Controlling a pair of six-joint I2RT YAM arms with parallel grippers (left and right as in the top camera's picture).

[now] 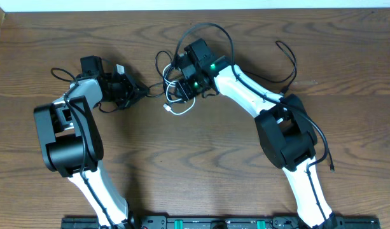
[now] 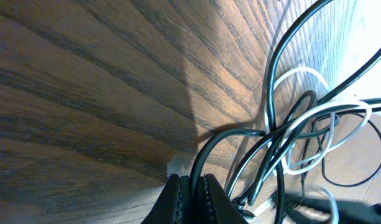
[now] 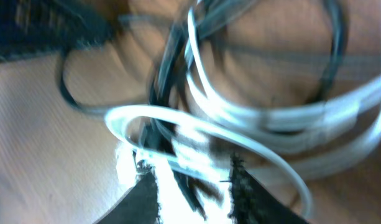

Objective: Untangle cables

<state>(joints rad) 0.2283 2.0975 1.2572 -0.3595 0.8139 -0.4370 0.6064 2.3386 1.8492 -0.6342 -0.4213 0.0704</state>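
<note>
A knot of thin black cables [image 1: 164,71] lies at the table's middle, with a white cable [image 1: 180,109] looping out of it toward the front. My left gripper [image 1: 136,91] sits just left of the knot. In the left wrist view it [image 2: 194,182] is shut on one black cable [image 2: 206,152], which arches up into the crossing black strands and the white cable [image 2: 314,121]. My right gripper [image 1: 177,87] is over the knot's right side. In the blurred right wrist view its jaws [image 3: 193,180] stand apart, with dark strands [image 3: 187,186] and white cable loops [image 3: 265,118] between and ahead of them.
Another thin black cable [image 1: 288,60] curves on the wooden table [image 1: 201,165] to the right, behind the right arm [image 1: 280,133]. The left arm's base [image 1: 147,222] stands at the front left. The table's back edge runs along the top.
</note>
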